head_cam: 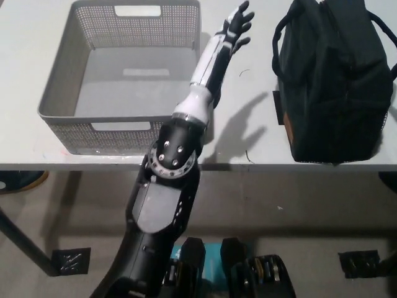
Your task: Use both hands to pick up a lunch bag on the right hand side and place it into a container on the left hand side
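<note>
The left robot hand is up over the counter, fingers spread wide and grasping nothing, its white forearm rising from a black elbow at the counter's near edge. The hand sits in the gap between the two task items, touching neither. Off to its right stands the black lunch bag, upright on the counter, well apart from the fingers, with a carry strap looping out on the side facing the hand and a small tan patch low on that same side. To the hand's left is the grey perforated container, a rectangular basket with cut-out handle slots in its short walls and nothing inside it; the forearm runs just beside the container's right wall and crosses its near right corner from this angle. The arm throws a dark shadow across the pale counter, between the hand and the bag. A small dark mark on the counter lies near the hand, on the bag's side. The right robot hand is out of the picture. Below the counter's edge, a grey floor shows.
</note>
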Controlling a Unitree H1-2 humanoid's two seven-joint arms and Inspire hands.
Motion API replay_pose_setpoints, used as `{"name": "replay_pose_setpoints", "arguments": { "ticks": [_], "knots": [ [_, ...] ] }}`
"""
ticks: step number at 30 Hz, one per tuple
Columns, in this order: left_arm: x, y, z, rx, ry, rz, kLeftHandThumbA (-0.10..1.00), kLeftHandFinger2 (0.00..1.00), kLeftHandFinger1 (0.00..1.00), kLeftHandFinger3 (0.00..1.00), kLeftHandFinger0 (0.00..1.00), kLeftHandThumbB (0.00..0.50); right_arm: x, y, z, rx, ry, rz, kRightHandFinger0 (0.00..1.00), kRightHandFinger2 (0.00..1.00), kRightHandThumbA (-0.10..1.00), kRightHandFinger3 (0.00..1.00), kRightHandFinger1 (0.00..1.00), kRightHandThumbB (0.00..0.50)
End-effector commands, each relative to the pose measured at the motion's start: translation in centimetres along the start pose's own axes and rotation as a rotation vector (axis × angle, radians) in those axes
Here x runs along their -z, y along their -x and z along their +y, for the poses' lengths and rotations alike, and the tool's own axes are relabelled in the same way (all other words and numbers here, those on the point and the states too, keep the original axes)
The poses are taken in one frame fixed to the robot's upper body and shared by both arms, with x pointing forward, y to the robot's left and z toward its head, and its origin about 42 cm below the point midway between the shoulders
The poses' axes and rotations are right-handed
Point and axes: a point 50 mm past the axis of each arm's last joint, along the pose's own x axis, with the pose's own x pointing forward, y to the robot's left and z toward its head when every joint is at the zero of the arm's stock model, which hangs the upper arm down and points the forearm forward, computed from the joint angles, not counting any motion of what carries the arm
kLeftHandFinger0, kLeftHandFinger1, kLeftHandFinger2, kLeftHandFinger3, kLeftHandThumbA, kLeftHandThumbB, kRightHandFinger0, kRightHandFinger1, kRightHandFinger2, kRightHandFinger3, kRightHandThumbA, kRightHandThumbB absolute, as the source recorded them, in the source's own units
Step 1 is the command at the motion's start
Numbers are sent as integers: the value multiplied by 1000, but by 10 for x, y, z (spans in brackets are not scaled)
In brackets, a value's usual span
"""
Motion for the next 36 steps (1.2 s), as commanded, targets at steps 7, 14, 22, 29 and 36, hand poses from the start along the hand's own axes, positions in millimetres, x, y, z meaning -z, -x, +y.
{"name": "replay_pose_setpoints", "arguments": {
  "ticks": [7,14,22,29,36],
  "knots": [
    [-26,-60,-36,25,20,-25,1000,1000,1000,1000,1000,358,-25,-19,16,-52,-42,-74,1000,1000,1000,1000,1000,167],
    [-7,-71,-72,107,58,95,1000,1000,1000,1000,1000,356,-19,-19,25,-68,-47,-63,1000,1000,1000,1000,1000,175],
    [11,-67,-90,88,163,233,1000,1000,1000,1000,1000,368,-20,-17,33,-59,-83,-75,1000,1000,1000,1000,1000,197],
    [33,-57,-86,46,166,320,1000,1000,1000,1000,1000,355,-9,-22,59,-82,-126,-57,1000,1000,1000,1000,1000,209],
    [51,-47,-86,69,90,421,1000,1000,1000,1000,1000,350,22,-24,102,-114,-103,42,1000,1000,1000,1000,1000,185]
  ]
}}
